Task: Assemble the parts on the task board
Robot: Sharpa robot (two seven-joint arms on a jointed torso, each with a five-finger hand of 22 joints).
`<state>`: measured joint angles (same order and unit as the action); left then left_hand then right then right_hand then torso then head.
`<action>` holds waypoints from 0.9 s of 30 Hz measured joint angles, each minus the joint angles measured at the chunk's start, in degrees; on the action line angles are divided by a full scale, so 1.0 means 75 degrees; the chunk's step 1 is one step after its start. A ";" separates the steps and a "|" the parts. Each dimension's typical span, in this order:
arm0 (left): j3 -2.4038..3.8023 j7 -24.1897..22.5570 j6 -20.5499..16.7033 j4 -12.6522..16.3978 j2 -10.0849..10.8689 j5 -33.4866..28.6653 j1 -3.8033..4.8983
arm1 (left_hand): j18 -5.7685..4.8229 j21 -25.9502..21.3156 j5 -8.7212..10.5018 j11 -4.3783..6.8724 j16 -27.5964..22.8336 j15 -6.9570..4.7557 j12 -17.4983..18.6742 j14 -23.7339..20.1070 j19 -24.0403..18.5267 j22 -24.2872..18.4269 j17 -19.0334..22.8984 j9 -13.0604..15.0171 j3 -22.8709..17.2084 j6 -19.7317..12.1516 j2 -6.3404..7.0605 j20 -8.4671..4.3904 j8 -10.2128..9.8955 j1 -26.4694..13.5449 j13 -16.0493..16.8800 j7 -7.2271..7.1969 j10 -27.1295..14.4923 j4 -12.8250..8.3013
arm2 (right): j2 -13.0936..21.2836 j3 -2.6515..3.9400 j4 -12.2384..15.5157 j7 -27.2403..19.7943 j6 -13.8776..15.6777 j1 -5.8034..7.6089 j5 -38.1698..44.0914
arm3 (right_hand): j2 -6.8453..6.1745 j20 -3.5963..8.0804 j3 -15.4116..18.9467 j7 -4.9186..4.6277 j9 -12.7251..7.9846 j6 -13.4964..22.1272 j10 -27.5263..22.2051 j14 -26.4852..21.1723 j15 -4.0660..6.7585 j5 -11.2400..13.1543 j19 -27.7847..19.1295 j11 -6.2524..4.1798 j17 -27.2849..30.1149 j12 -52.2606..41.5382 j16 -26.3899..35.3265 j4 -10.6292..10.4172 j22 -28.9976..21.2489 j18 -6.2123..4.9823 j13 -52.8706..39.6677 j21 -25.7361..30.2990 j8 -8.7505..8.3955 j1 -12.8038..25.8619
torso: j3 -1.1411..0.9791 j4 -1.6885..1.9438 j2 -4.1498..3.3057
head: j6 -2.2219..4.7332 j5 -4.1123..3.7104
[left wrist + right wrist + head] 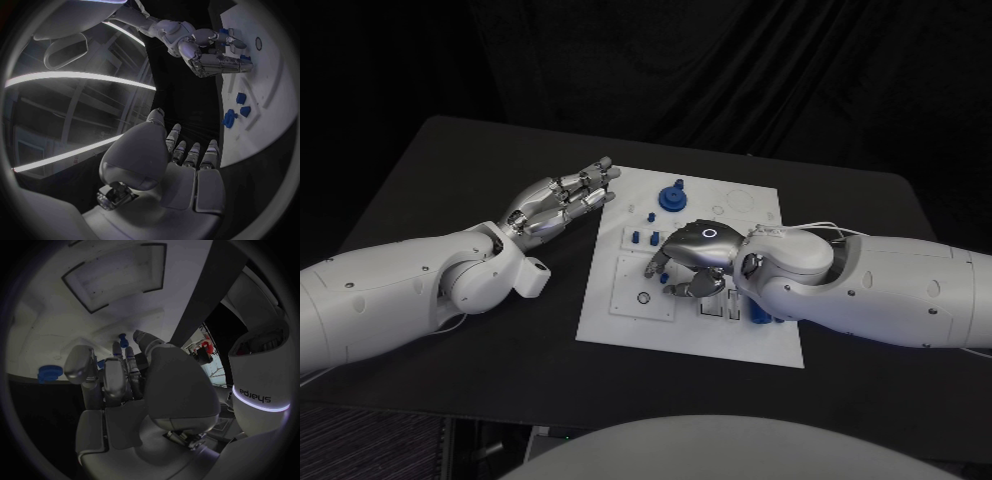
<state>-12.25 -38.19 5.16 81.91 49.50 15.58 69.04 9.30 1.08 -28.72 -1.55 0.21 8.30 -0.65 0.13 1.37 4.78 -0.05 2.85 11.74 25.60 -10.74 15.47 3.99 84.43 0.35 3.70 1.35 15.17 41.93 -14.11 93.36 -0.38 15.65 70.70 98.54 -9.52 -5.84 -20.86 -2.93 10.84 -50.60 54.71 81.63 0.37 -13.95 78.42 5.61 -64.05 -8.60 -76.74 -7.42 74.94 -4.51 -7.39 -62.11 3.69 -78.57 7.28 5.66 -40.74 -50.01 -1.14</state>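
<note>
Your white board [733, 340] lies in the middle of the black desk [444, 180]. Your left hand [563, 200] hovers over the desk just beside the board's left edge, palm up, its fingers [596, 178] stretched out and grasping nothing. Your right hand [692, 258] sits low over the middle of the board with its fingers [687, 288] curled downward; you cannot tell from these views whether they grasp a part. A round blue part [674, 198] stands near the board's far edge, and small blue pegs [643, 237] stand just left of your right hand. More blue parts [759, 315] show by the right wrist, partly hidden
</note>
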 measured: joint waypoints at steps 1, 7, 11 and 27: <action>0.0000 0.0002 0.0001 -0.0001 0.0001 0.0000 -0.0001 | 0.0000 0.0000 0.0000 0.0000 0.0000 0.0000 0.0000 0.0000 0.0000 0.0000 0.0000 0.0000 0.0000 0.0000 0.0000 0.0000 0.0000 0.0000 0.0000 0.0000 0.0000 0.0000 | 0.0010 0.0000 0.0002 0.0000 0.0000 0.0000 0.0000 | 0.0014 0.0005 0.0013 0.0019 -0.0012 0.0047 -0.0052 0.0000 0.0000 0.0000 -0.0005 0.0007 0.0009 -0.0006 0.0026 -0.0003 0.0000 0.0001 -0.0007 0.0014 0.0000 0.0014 | 0.0000 0.0000 0.0000 | 0.0000 0.0001; 0.0000 0.0016 0.0008 -0.0002 0.0012 0.0000 -0.0004 | 0.0001 0.0000 0.0000 0.0000 0.0000 0.0000 0.0000 0.0000 0.0000 0.0000 -0.0001 0.0000 0.0000 0.0000 0.0000 0.0000 0.0000 0.0000 0.0000 0.0000 0.0000 0.0000 | 0.0139 -0.0009 0.0055 -0.0020 0.0105 -0.0002 0.0001 | 0.0013 0.0007 0.0179 0.0054 -0.0053 0.0188 -0.0443 -0.0061 0.0003 0.0000 -0.0061 0.0005 0.0101 -0.0073 0.0062 -0.0010 -0.0001 -0.0120 -0.0028 0.0191 0.0000 0.0013 | 0.0000 -0.0001 0.0000 | 0.0000 0.0007; 0.0000 0.0024 0.0012 0.0002 0.0030 0.0000 -0.0006 | 0.0000 0.0000 0.0000 0.0000 0.0000 0.0000 0.0000 0.0000 0.0000 0.0000 -0.0001 0.0000 0.0000 0.0000 0.0000 0.0000 0.0000 0.0000 0.0000 0.0000 0.0000 0.0000 | 0.0322 -0.0010 0.0161 -0.0061 0.0315 0.0011 0.0001 | 0.0038 0.0014 0.0259 0.0054 -0.0061 0.0188 -0.0705 -0.0130 -0.0009 0.0001 -0.0150 0.0004 0.0170 -0.0145 0.0124 -0.0020 -0.0001 -0.0119 -0.0044 0.0325 0.0034 -0.0012 | 0.0000 -0.0001 0.0000 | 0.0000 0.0016; 0.0000 0.0002 -0.0026 0.0038 0.0096 -0.0001 -0.0013 | 0.0001 0.0000 -0.0028 -0.0127 0.0000 -0.0092 0.0000 -0.0008 0.0014 -0.0012 -0.0004 -0.0153 0.0053 -0.1684 0.0000 -0.0102 -0.0297 0.0000 0.0000 -0.0749 -0.0002 -0.0118 | 0.1495 -0.0003 0.0827 -0.0138 0.1173 0.0770 -0.0605 | 0.0146 0.0024 0.0337 -0.0492 -0.0101 -0.0044 -0.0369 0.0092 0.0013 0.0001 0.0145 -0.0031 -0.0301 -0.1006 -0.0152 -0.0107 -0.0003 -0.0118 -0.0262 -0.0206 0.0071 -0.0121 | -0.0002 -0.0009 0.0005 | 0.0000 -0.0027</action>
<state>-12.25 -38.18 4.96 82.19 50.22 15.57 68.95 9.30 1.09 -28.93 -2.51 0.21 7.60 -0.65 0.07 1.48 4.69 -0.08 1.70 12.14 12.97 -10.74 14.71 1.77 84.43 0.35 -1.92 1.34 14.29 53.15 -14.13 99.56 -1.42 24.44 76.47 94.00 -8.43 -5.66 -18.34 -6.62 10.08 -50.93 51.94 82.32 0.47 -13.94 79.51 5.38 -66.31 -16.15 -77.88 -8.22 74.92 -5.40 -9.36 -63.66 4.22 -79.48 7.27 5.59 -40.70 -50.01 -1.35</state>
